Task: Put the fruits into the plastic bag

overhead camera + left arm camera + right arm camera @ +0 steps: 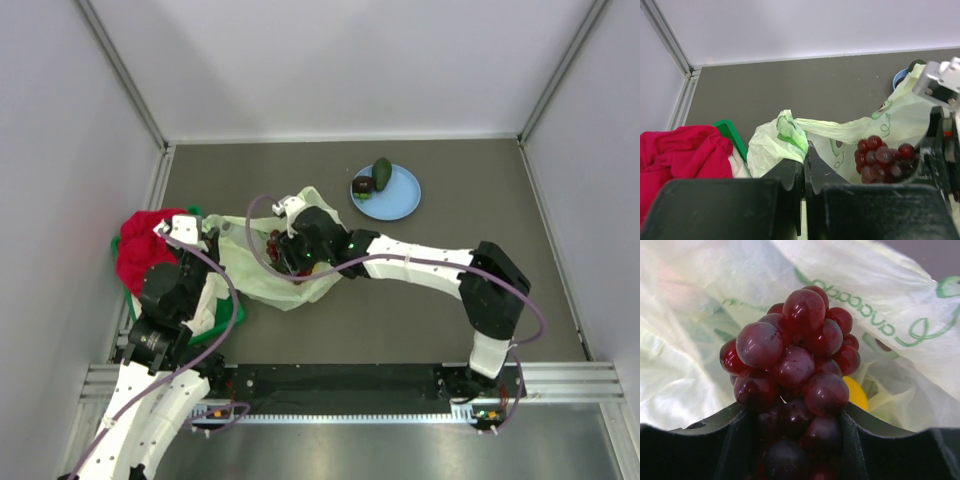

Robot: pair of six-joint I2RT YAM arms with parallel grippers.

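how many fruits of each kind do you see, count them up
grape bunch: 1
yellow citrus, inside the plastic bag: 1
green avocado-like fruit, on the blue plate: 1
small dark fruit, on the blue plate: 1
total: 4

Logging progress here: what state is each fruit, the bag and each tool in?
left tool: shut on plastic bag edge.
right tool: shut on grape bunch.
plastic bag: mouth open.
grape bunch: gripped, at bag mouth.
citrus: inside bag.
avocado: on blue plate, unbagged.
small dark fruit: on plate beside avocado.
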